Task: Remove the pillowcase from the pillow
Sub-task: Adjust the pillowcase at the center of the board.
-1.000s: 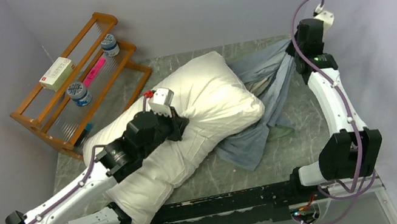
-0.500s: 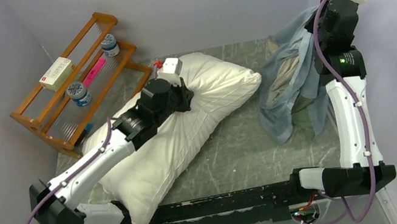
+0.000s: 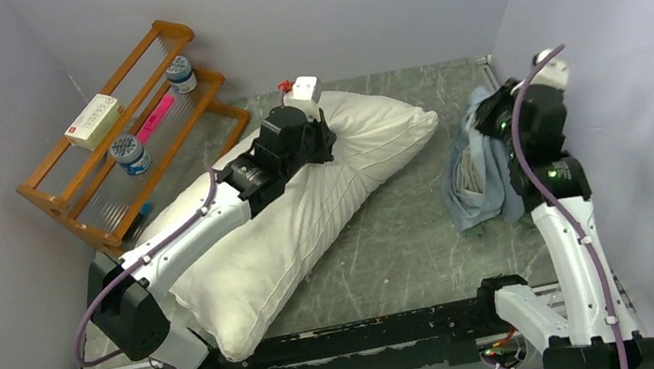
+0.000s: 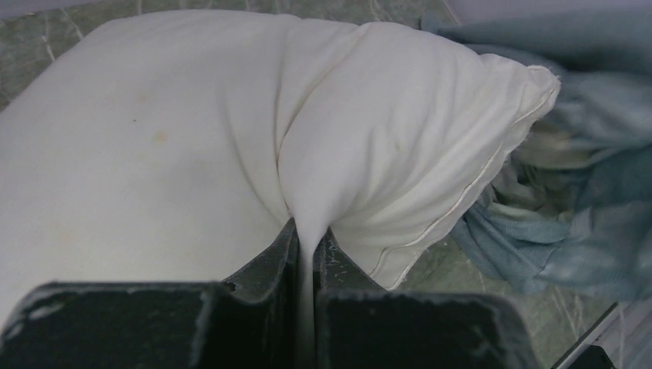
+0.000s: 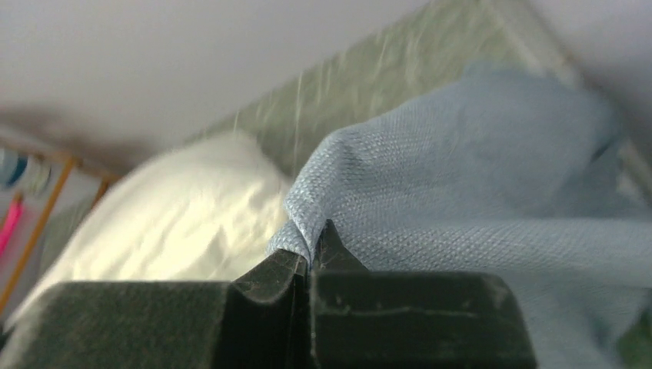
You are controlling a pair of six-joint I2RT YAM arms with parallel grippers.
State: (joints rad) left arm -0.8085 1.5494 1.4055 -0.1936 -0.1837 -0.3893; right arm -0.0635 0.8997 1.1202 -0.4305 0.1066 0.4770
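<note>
The white pillow (image 3: 307, 208) lies bare, slanting across the table from near left to far centre. My left gripper (image 3: 323, 140) is shut on a pinched fold of the pillow (image 4: 192, 123), its jaws (image 4: 307, 240) squeezing white cloth near the far end. The blue-grey pillowcase (image 3: 478, 173) hangs bunched at the right, apart from the pillow, with pale checks showing inside its folds. My right gripper (image 3: 495, 121) is shut on an edge of the pillowcase (image 5: 477, 200), cloth nipped between the jaw tips (image 5: 311, 247). The pillowcase (image 4: 584, 192) also shows past the pillow's corner.
A wooden rack (image 3: 123, 144) at the far left holds two small jars, a white box and a pink item. Grey walls close in on left, back and right. A black rail (image 3: 350, 338) runs along the near edge. Green marbled tabletop (image 3: 402, 232) shows between pillow and pillowcase.
The right arm pulled the pillowcase fully off and now holds it bunched at the right. The left gripper slid with the pillow toward the far centre.
</note>
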